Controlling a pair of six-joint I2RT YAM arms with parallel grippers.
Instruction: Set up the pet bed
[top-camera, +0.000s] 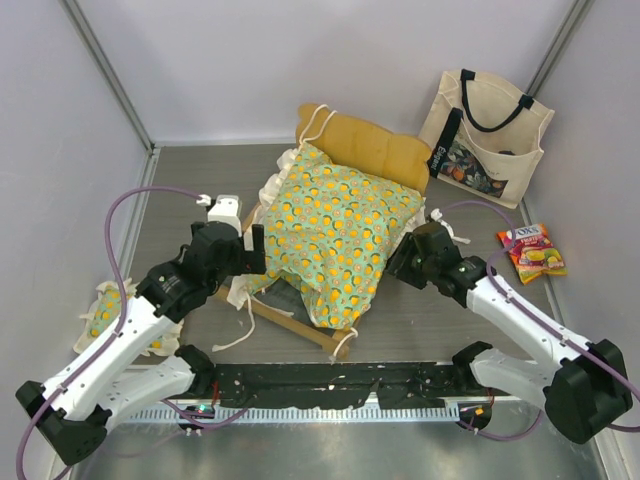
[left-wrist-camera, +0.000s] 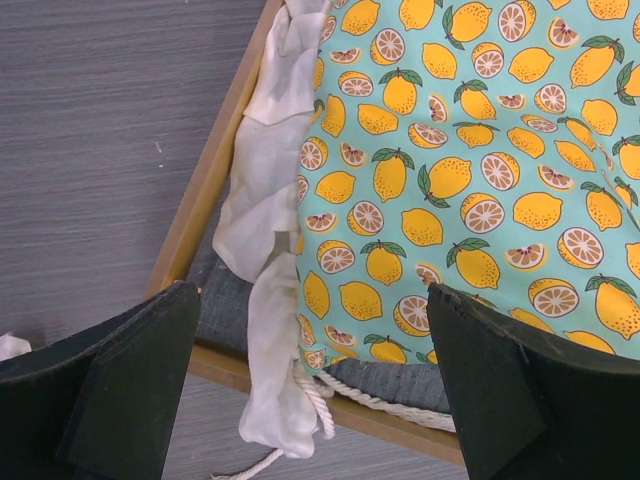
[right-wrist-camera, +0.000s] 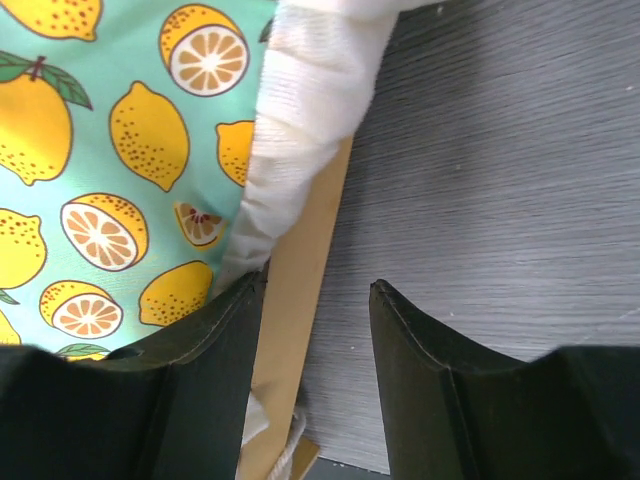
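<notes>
The pet bed is a light-wood frame (top-camera: 295, 325) with a curved headboard (top-camera: 375, 145). Its green lemon-print cushion (top-camera: 340, 225) lies across it, bunched and leaving the grey base partly bare by the near rail. My left gripper (top-camera: 248, 243) hovers open at the bed's left side. In the left wrist view its jaws (left-wrist-camera: 310, 360) stand wide apart above the cream ruffle (left-wrist-camera: 265, 220), a rope tie (left-wrist-camera: 400, 405) and the grey base (left-wrist-camera: 225, 300). My right gripper (top-camera: 405, 258) is at the right side. Its open jaws (right-wrist-camera: 320, 282) straddle the wooden side rail (right-wrist-camera: 300, 290), one finger against the cushion (right-wrist-camera: 110, 150).
A cream tote bag (top-camera: 485, 135) leans on the back right wall. A colourful snack packet (top-camera: 532, 252) lies right of the right arm. A small matching ruffled pillow (top-camera: 108, 312) sits at the left, partly under the left arm. Walls enclose the table.
</notes>
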